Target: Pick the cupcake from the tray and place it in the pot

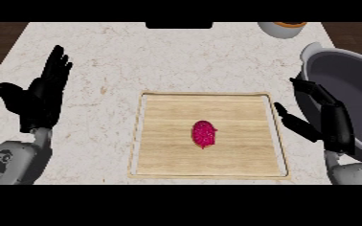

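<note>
On the wooden tray [170,148], near its middle, the pink cupcake [203,134] is seen lying untouched, so no step is judged done: grasping, lifting and placing in the pot [332,72] are left. The right hand [333,124] is held beside the tray's right edge, fingers open, nothing gripped. The left hand [42,96] is rested open at the left. Table [176,52] shows round the tray; the pot's wall must be cleared.

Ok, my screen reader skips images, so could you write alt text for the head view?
A pink cupcake lies near the middle of a wooden tray on a pale counter. The right hand is open just right of the tray, by a grey pot at the right edge; the left hand rests open at the left.
</note>
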Robot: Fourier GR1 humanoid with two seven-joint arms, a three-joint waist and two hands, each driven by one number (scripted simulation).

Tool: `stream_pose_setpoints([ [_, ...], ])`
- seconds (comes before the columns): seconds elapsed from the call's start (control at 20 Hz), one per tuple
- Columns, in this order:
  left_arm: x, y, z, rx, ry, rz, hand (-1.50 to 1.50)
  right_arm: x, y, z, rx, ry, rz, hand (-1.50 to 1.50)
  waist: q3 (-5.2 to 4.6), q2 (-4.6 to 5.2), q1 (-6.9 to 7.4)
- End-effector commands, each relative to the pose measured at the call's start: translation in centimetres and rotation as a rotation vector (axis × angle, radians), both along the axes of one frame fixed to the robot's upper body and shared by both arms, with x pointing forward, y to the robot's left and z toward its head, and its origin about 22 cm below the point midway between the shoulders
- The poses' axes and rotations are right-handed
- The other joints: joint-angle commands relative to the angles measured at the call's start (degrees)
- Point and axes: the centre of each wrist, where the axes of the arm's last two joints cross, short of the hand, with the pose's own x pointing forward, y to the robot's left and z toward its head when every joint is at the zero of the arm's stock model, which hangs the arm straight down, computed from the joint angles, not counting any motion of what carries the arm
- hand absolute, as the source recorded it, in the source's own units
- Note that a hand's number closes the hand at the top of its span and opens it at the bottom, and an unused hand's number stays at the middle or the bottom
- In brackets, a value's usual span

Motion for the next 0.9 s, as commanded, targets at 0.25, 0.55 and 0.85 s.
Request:
stream_pose_setpoints([
  [0.25,-1.2,0.1,0.7,-0.091,-0.006,-0.023,0.0,-4.9,5.2,2.8,-0.069,-0.188,0.006,-1.5,0.32,0.24,-0.1],
  [0.55,-1.3,0.0,2.6,-0.096,-0.016,-0.029,0.0,-4.9,6.0,6.9,-0.245,0.14,0.177,-1.5,0.18,0.06,0.65],
  [0.85,-0.5,-0.3,1.9,-0.08,-0.008,-0.039,0.0,-4.0,9.4,10.3,-0.485,0.381,0.266,-1.5,0.01,0.48,1.41],
])
